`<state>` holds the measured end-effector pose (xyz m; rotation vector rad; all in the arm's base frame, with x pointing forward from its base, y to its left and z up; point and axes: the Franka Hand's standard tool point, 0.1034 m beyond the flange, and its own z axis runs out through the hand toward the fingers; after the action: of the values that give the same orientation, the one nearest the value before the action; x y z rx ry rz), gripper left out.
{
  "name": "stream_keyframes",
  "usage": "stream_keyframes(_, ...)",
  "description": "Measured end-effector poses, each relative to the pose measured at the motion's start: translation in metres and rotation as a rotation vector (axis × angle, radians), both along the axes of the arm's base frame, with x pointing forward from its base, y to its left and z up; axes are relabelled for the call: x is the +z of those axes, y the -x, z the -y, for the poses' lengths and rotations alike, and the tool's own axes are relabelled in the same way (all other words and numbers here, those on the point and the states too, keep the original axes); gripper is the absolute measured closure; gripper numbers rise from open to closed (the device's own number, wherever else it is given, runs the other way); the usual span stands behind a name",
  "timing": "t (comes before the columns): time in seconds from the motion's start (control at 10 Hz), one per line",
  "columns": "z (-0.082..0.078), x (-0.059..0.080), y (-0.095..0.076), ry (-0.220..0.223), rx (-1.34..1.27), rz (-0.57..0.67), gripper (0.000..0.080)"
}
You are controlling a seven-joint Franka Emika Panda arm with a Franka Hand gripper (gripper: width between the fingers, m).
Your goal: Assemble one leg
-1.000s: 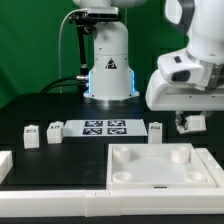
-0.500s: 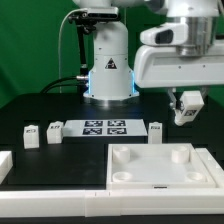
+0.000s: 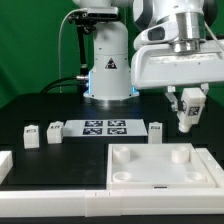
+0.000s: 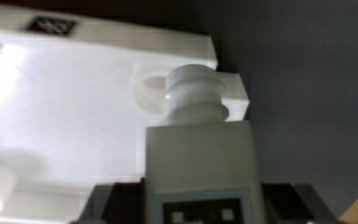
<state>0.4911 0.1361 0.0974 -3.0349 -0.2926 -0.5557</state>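
My gripper [image 3: 187,104] is shut on a leg [image 3: 187,112], a small white stubby block with a tag on its face. It hangs in the air above the far right corner of the white square panel [image 3: 150,178]. In the wrist view the held leg [image 4: 202,135] points its round peg towards a corner socket [image 4: 151,86] of the panel [image 4: 60,110], with the dark fingers [image 4: 123,203] on either side of it around my gripper [image 4: 206,203]. Three more legs [image 3: 31,135], [image 3: 55,131], [image 3: 155,132] stand on the table.
The marker board [image 3: 105,126] lies behind the panel, in front of the robot base [image 3: 108,72]. A long white bar [image 3: 50,205] lies along the front edge and a white block [image 3: 5,165] sits at the exterior view's left. A tagged piece [image 4: 51,25] shows beyond the panel.
My gripper has lifted the leg higher above the panel's far right corner and the wrist has turned. The legs on the table have not moved.
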Motion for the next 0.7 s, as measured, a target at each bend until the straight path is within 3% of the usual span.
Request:
stream_keyframes(0.2, -0.003, 0.0, -0.035, 0.023, 0.059, 0.05, 0.0512)
stream_keyframes(0.4, 0.01, -0.003, -0.059, 0.043, 0.072, 0.066, 0.0512)
stream_keyframes(0.7, 0.012, -0.003, -0.067, 0.041, 0.075, 0.117, 0.0512)
